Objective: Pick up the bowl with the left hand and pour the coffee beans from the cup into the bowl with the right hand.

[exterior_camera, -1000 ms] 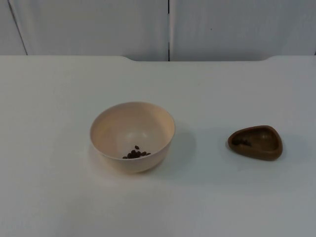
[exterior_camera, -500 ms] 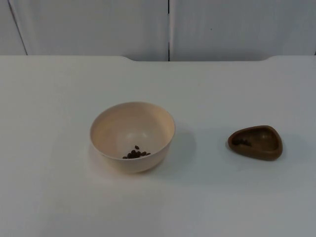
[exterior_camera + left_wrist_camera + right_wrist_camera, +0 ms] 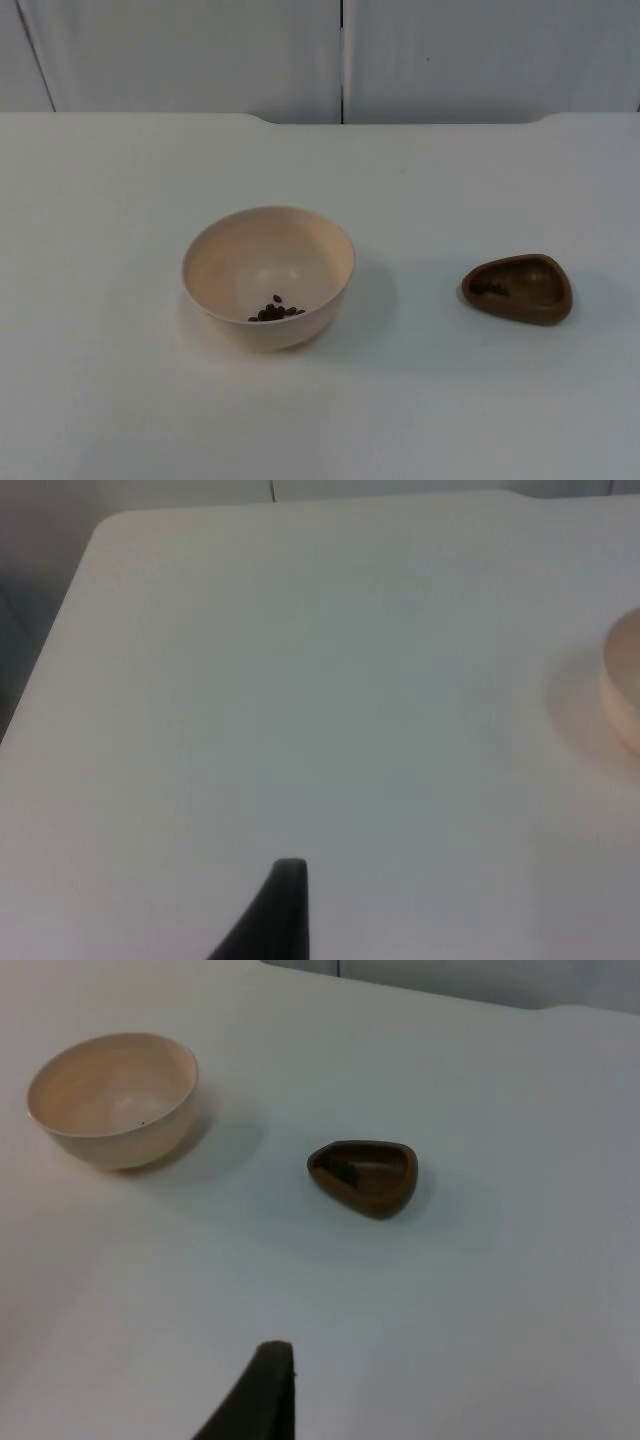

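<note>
the cream bowl (image 3: pixel 268 275) stands upright on the white table (image 3: pixel 120 400), a little left of the middle in the top view, with a small heap of coffee beans (image 3: pixel 276 311) lying against its near inner wall. the brown cup (image 3: pixel 518 288), a low dish with a rounded three-cornered rim, stands upright well to the bowl's right, apart from it, with bare table between the two. something dark lies in the cup at its left end; i cannot tell whether it is beans or shadow.

my left gripper (image 3: pixel 283 912) hangs over bare table well off to the bowl's left side; from its wrist camera i see one black fingertip (image 3: pixel 286 900) and a slice of the bowl's rim, and the table's left edge and rounded far corner lie close by. i cannot tell how its jaws stand. my right gripper (image 3: pixel 262 1392) hangs over bare table on the near side of the cup, well apart from it, with bowl and cup both ahead of it. one fingertip shows there too, and again i cannot tell whether the jaws are released or clenched.

the table's far edge meets the grey partition wall (image 3: pixel 340 55) well behind both vessels. open white surface lies all round the bowl and the cup, and nothing touches either.
</note>
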You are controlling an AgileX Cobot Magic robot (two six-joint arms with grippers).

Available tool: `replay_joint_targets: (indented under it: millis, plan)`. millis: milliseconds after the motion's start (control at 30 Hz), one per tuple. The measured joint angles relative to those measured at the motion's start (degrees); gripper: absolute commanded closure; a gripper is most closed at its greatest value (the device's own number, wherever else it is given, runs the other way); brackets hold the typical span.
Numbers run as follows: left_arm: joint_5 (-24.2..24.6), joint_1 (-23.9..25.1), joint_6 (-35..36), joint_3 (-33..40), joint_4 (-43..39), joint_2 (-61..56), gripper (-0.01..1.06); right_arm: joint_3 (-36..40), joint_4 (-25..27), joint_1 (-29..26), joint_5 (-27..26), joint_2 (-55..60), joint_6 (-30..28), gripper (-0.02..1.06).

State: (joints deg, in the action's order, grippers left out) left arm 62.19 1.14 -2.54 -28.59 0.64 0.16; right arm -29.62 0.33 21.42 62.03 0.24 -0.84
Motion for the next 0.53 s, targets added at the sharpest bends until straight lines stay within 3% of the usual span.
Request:
replay_joint_targets:
  millis: [100,533]
  plan:
    - [0.0,0.0,0.0,0.0,0.0,0.0,0.0,0.0,0.0,-0.67,0.0,0.0,0.0,-0.01]
    - [0.0,0.0,0.0,0.0,0.0,0.0,0.0,0.0,0.0,-13.5,0.0,0.0,0.0,-0.01]
